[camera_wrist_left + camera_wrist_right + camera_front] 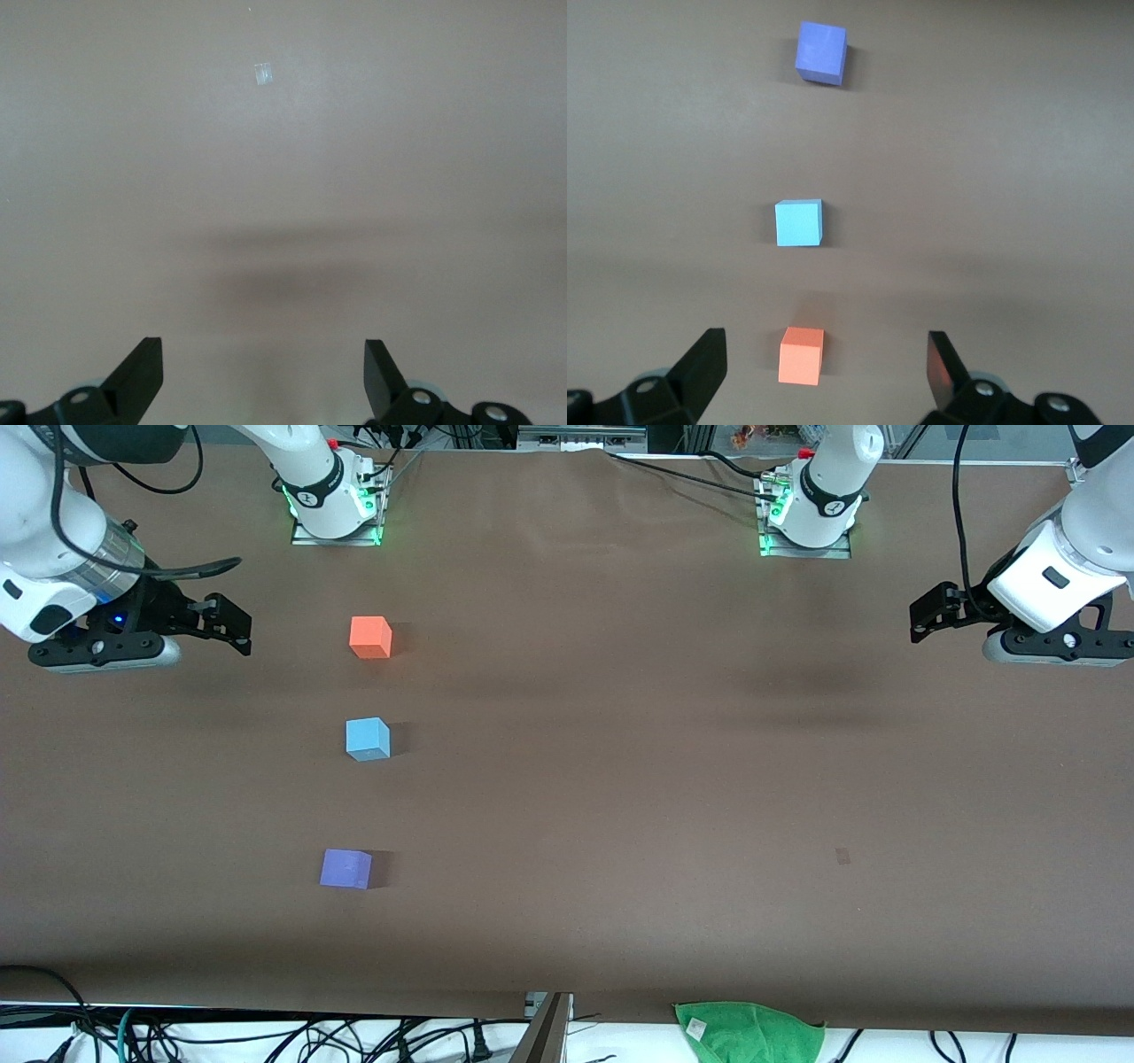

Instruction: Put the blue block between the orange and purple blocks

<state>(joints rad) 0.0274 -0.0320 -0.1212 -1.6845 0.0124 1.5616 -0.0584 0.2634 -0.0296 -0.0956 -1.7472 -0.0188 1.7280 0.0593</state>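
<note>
Three small cubes stand in a line on the brown table (620, 779) toward the right arm's end. The orange block (370, 638) is farthest from the front camera, the purple block (345, 868) is nearest, and the blue block (368, 739) sits between them, apart from both. My right gripper (232, 625) is open and empty, raised beside the orange block at the table's end. Its wrist view shows the orange block (802, 355), blue block (799, 222) and purple block (822, 52) past the open gripper (827, 372). My left gripper (928, 615) is open and empty, waiting at its own end, and its wrist view (264, 376) shows only bare table.
A green cloth (749, 1032) hangs at the table's front edge. A small dark mark (842, 856) is on the table toward the left arm's end; it shows as a pale patch (263, 73) in the left wrist view. The arm bases (335, 509) (808, 518) stand along the back edge.
</note>
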